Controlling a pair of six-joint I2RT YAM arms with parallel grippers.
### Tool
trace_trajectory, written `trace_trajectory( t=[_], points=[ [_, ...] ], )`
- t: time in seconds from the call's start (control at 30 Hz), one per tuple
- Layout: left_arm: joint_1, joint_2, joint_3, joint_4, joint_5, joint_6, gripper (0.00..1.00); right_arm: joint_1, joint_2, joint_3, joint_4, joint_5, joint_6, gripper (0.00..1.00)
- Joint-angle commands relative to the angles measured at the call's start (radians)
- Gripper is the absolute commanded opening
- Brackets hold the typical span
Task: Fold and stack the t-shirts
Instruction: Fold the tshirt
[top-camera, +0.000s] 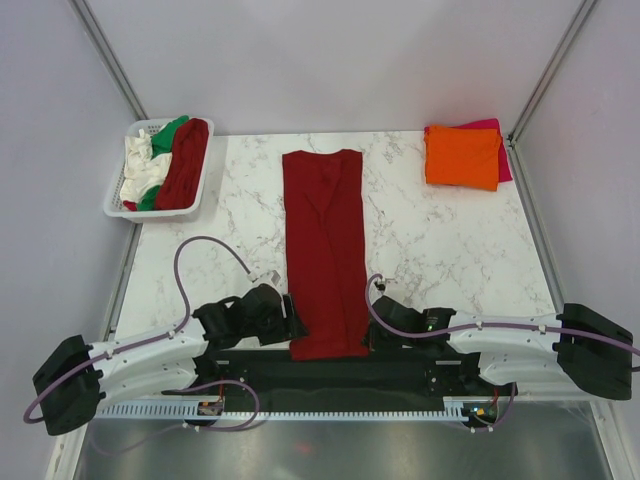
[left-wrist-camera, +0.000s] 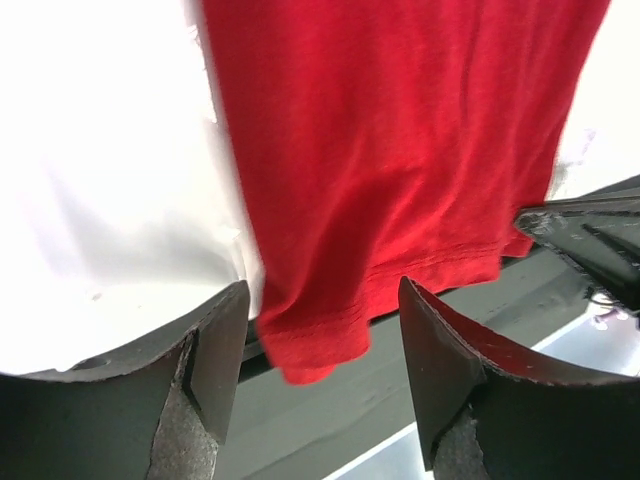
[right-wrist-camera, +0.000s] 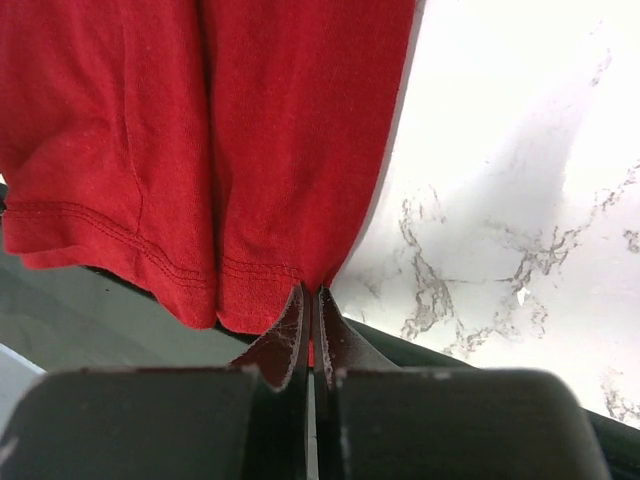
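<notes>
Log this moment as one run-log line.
dark red t-shirt: folded lengthwise on table | left gripper: open at hem's left corner | right gripper: shut on hem's right corner | folded stack: orange t-shirt on pink t-shirt

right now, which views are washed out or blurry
Left wrist view: the table is blown out to flat white, its veining lost, and the fingers are dark and soft. Right wrist view: glare on the table's top right, yet the red shirt hem stitching is crisp. Top view: even light, sharp.
</notes>
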Motion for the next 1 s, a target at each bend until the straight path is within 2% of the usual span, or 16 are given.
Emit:
trace_trajectory(
  t=[0.0,0.2,0.33,0.4,0.5,0.53,0.57,0.63,0.7,0.83,0.97],
  points=[
    [-0.001,-0.046,0.009,-0.115,-0.040,0.004,0.69,0.011,0.004,-0.025,-0.001,0.020,0.011,0.00],
    [-0.008,-0.020,-0.080,0.044,0.052,-0.038,0.68,0.011,0.034,-0.022,0.009,0.020,0.004,0.00],
    [-0.009,0.008,-0.083,0.050,0.046,-0.044,0.66,0.013,0.041,-0.023,0.013,0.018,0.004,0.00],
    [-0.012,0.020,-0.086,0.059,0.052,-0.047,0.58,0.013,0.041,-0.023,0.013,0.020,0.004,0.00],
    [-0.015,0.030,-0.084,0.067,0.060,-0.041,0.37,0.013,0.042,-0.025,0.013,0.020,0.003,0.00],
    [-0.017,0.025,-0.081,0.066,0.063,-0.038,0.24,0.013,0.042,-0.025,0.015,0.021,0.003,0.00],
    [-0.017,0.016,-0.078,0.061,0.066,-0.035,0.16,0.013,0.039,-0.025,0.013,0.020,0.003,0.00],
    [-0.017,-0.003,-0.072,0.049,0.067,-0.038,0.06,0.014,0.035,-0.025,0.007,0.018,0.003,0.00],
    [-0.017,-0.023,-0.048,-0.015,0.060,-0.047,0.04,0.020,0.024,-0.020,-0.014,0.024,0.001,0.00],
    [-0.017,-0.042,-0.006,-0.108,0.049,-0.041,0.04,0.034,0.009,0.030,-0.171,0.095,0.015,0.00],
    [-0.018,-0.066,0.038,-0.170,0.049,-0.041,0.03,0.049,-0.031,0.058,-0.197,0.095,0.015,0.00]
  ],
)
